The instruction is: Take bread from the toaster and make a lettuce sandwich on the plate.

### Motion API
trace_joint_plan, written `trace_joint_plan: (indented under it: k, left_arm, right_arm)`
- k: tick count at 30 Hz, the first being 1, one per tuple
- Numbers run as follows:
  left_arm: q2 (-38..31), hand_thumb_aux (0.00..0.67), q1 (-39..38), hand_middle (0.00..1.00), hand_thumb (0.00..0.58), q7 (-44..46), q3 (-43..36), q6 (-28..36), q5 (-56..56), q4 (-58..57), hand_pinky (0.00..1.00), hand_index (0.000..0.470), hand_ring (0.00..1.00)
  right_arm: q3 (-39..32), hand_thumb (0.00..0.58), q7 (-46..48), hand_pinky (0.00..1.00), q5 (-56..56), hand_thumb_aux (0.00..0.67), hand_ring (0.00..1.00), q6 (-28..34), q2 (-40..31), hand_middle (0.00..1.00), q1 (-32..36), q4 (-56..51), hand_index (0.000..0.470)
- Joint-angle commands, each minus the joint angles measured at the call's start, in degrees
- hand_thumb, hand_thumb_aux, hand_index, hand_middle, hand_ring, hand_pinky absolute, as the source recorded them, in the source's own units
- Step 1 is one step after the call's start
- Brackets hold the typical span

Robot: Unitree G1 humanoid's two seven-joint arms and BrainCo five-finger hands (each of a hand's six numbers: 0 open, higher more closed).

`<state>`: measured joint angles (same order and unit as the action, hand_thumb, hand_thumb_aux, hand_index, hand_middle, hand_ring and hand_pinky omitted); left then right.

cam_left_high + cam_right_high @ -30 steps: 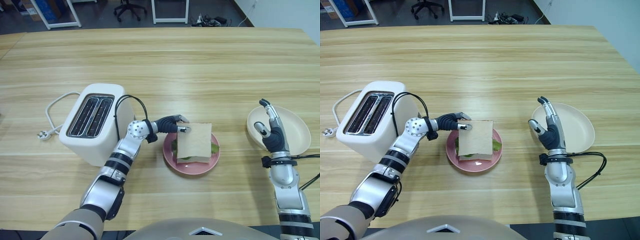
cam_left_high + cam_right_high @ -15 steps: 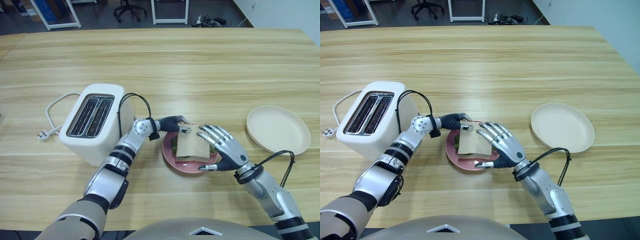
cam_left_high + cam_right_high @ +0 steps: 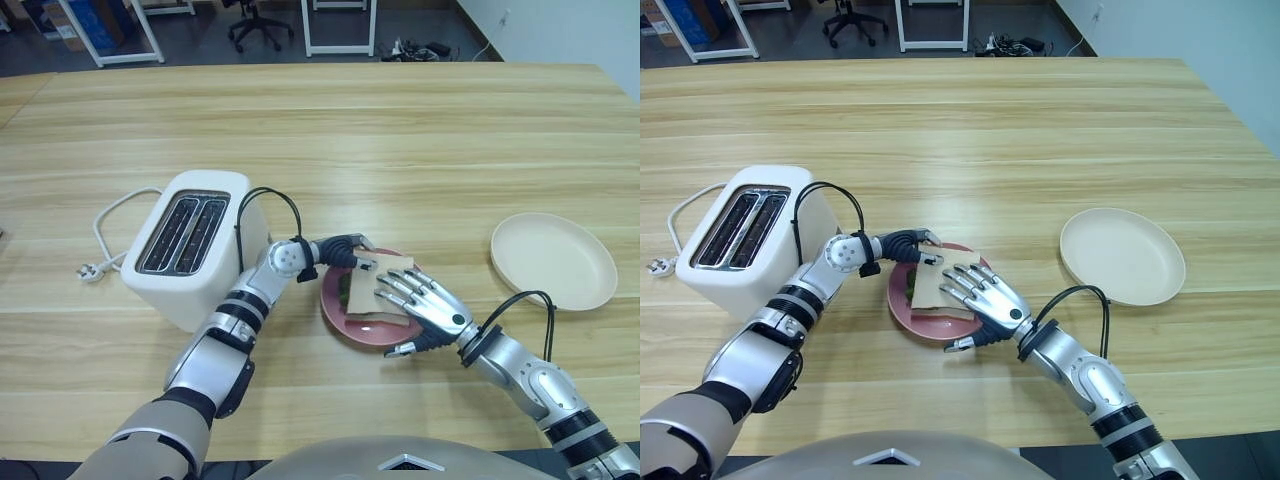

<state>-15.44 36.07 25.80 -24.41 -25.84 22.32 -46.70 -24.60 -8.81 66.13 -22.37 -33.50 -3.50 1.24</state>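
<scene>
A pink plate [image 3: 333, 313] lies in front of me with green lettuce [image 3: 346, 288] under a top bread slice [image 3: 366, 299]. My left hand [image 3: 345, 251] is at the slice's far left corner, fingers curled and pinching it. My right hand [image 3: 415, 299] lies palm down on the slice from the right, fingers spread and flat. The white toaster [image 3: 186, 246] stands to the left of the plate, and its two slots look dark. The sandwich's lower part is hidden under the slice and my right hand.
A cream plate [image 3: 552, 260] with nothing on it sits at the right. The toaster's white cord and plug [image 3: 92, 268] trail off to the left. Office furniture stands beyond the table's far edge.
My right hand came over from the cream plate and now rests flat on the bread. The slice has gone from tilted up to lying low on the pink plate. The left hand stays at its corner.
</scene>
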Motion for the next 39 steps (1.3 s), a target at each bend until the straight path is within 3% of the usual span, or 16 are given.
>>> trace_joint_plan:
  k: [1,4,9,14,21,26,27,28,29,30,31,35,39]
  left_arm:
    - [-4.0,0.000,-1.6,0.00,0.000,-21.5,-3.0,1.1,17.2,11.3,0.00,0.000,0.00]
    - [-5.9,0.000,-3.0,0.00,0.000,-34.7,-1.7,3.8,25.9,19.1,0.00,0.000,0.00]
    - [-8.5,0.000,-6.1,0.00,0.000,-46.2,1.0,9.5,33.4,30.3,0.00,0.000,0.00]
    - [-7.5,0.000,-14.9,0.00,0.000,-43.2,5.0,9.7,24.9,40.4,0.00,0.000,0.00]
    - [-6.3,0.000,-28.0,0.00,0.000,-40.6,9.4,7.5,13.6,46.8,0.00,0.000,0.00]
    - [-9.8,0.000,-34.9,0.00,0.000,-37.9,13.2,3.2,10.0,54.0,0.00,0.000,0.00]
    - [-11.8,0.386,-36.9,0.32,0.476,-34.7,14.2,2.4,6.5,56.2,0.32,0.271,0.32]
    - [-14.7,0.670,-39.6,1.00,0.580,-29.8,15.3,1.6,1.0,58.7,1.00,0.470,1.00]
    - [-17.8,0.670,-42.4,1.00,0.580,-24.4,16.6,2.0,-5.0,61.5,1.00,0.470,1.00]
    - [-21.7,0.670,-45.6,1.00,0.580,-18.8,18.0,2.6,-10.5,64.1,1.00,0.470,1.00]
    - [-25.4,0.670,-48.6,1.00,0.580,-13.4,19.1,3.2,-15.3,66.2,1.00,0.470,1.00]
    - [-36.8,0.670,-61.2,1.00,0.580,2.6,22.8,8.3,-24.8,72.7,1.00,0.470,1.00]
    - [-38.4,0.670,-63.3,1.00,0.580,9.2,20.7,14.1,-24.2,74.0,1.00,0.470,1.00]
  right_arm:
    - [-4.8,0.000,7.8,0.00,1.4,0.000,0.00,0.6,-2.2,0.00,-3.1,-3.8,0.000]
    - [-5.3,0.000,8.2,0.00,-0.3,0.000,0.00,1.0,-2.2,0.00,-3.2,-3.9,0.000]
    - [-6.1,0.000,8.0,0.00,-1.3,0.000,0.00,2.0,-3.1,0.00,-3.2,-4.0,0.000]
    - [-2.5,0.000,1.0,0.00,-3.8,0.000,0.00,1.3,-3.7,0.00,-2.8,-1.1,0.000]
    - [13.2,0.000,-18.2,0.00,-17.1,0.000,0.00,-3.7,0.8,0.00,-1.5,10.4,0.000]
    - [20.0,0.000,-14.3,0.00,-29.9,0.000,0.00,-5.6,1.5,0.00,-4.3,15.2,0.000]
    - [21.0,0.000,-11.5,0.00,-32.5,0.000,0.00,-5.5,0.3,0.00,-6.0,15.9,0.000]
    - [22.0,0.000,-7.1,0.00,-36.1,0.000,0.00,-5.4,-2.0,0.00,-8.5,16.8,0.000]
    - [22.5,0.000,-1.9,0.45,-39.6,0.000,0.45,-5.9,-5.3,0.45,-11.7,17.6,0.000]
    - [22.8,0.579,4.2,1.00,-44.2,0.641,1.00,-6.6,-9.5,1.00,-16.1,18.6,0.450]
    - [22.9,0.580,9.8,1.00,-48.2,0.670,1.00,-6.9,-13.2,1.00,-20.2,19.8,0.470]
    - [27.5,0.580,25.2,1.00,-60.3,0.670,1.00,-6.1,-22.2,1.00,-35.3,25.4,0.470]
    - [27.3,0.580,33.4,1.00,-63.0,0.670,1.00,-2.5,-23.0,1.00,-37.3,28.5,0.470]
